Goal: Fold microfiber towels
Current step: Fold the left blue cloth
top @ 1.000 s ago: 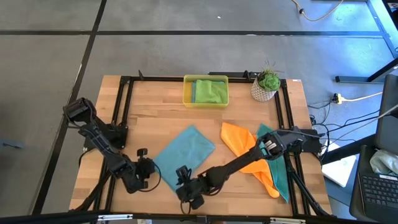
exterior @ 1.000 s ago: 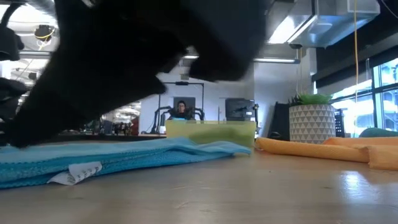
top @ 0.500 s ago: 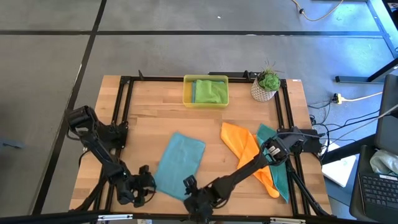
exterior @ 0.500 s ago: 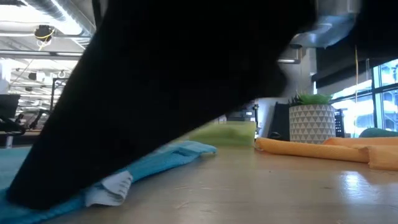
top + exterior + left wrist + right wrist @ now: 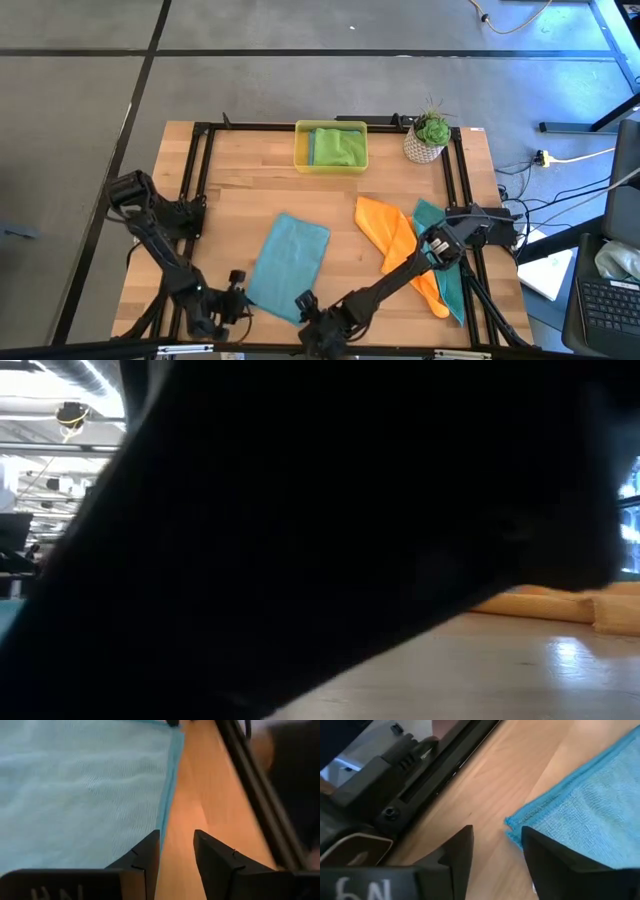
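Note:
A teal microfiber towel (image 5: 290,265), a long rectangle, lies flat on the wooden table near its front edge. My left gripper (image 5: 236,292) stands open at the towel's near left corner. In the left wrist view my left gripper (image 5: 177,837) has bare wood between its fingers and the towel's hemmed edge (image 5: 170,795) just beside one finger. My right gripper (image 5: 305,303) is open at the near right corner, and that corner (image 5: 512,827) lies on the table between the fingertips of my right gripper (image 5: 497,832). An orange towel (image 5: 395,245) lies over another teal towel (image 5: 450,280) at the right.
A yellow tray (image 5: 301,160) at the far edge holds folded green and teal towels. A potted plant (image 5: 428,138) stands right of it. Black rails (image 5: 200,170) frame the table. My arm fills most of the low view; only the orange towel (image 5: 560,605) shows.
Both grippers have moved toward the table's near edge. The teal towel has turned and slid toward the near edge with them, its long side now running near to far; it has lain still for the last half second.

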